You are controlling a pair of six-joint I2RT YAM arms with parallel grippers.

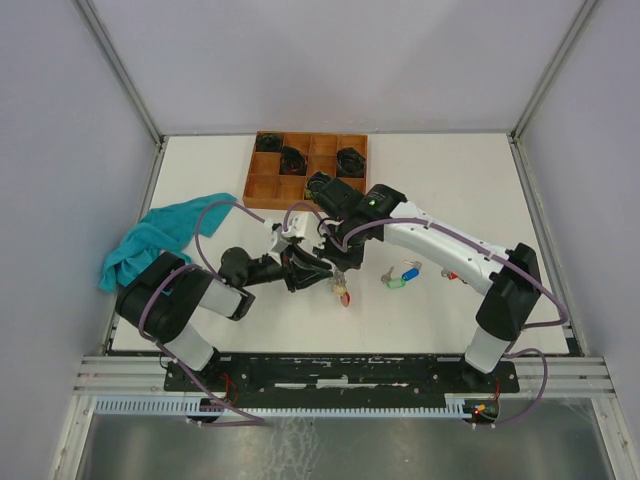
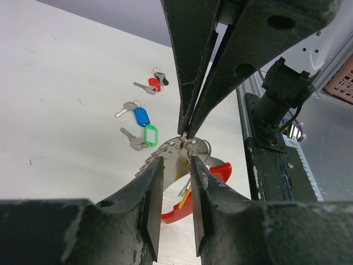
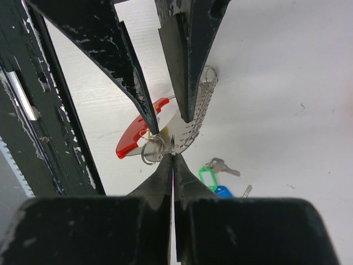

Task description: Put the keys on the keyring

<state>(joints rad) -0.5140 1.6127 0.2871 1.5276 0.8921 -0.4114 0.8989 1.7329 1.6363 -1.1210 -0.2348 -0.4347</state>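
A white table (image 1: 470, 200) sits between grey walls, with a teal cloth (image 1: 150, 240) at its left edge and a wooden tray (image 1: 266, 186) at the back.

Near the middle, the left claw (image 2: 175, 171) is by a toothed silver plate (image 3: 199, 107), jaws partly open. A red tag (image 3: 135, 138) and a yellow tag (image 2: 185, 201) hang just beneath. The ring (image 3: 152, 150) sits at the plate's end. The right claw (image 3: 172, 157) is closed tight, its tips pinching the ring's wire.

To the right, loose keys (image 1: 402, 275) lie flat on the table. They are small and silver, one with a blue tag (image 2: 142, 116) and one with a green tag (image 2: 150, 135), just beside each other. Two more keys with red and black tags (image 2: 156, 81) lie farther out.
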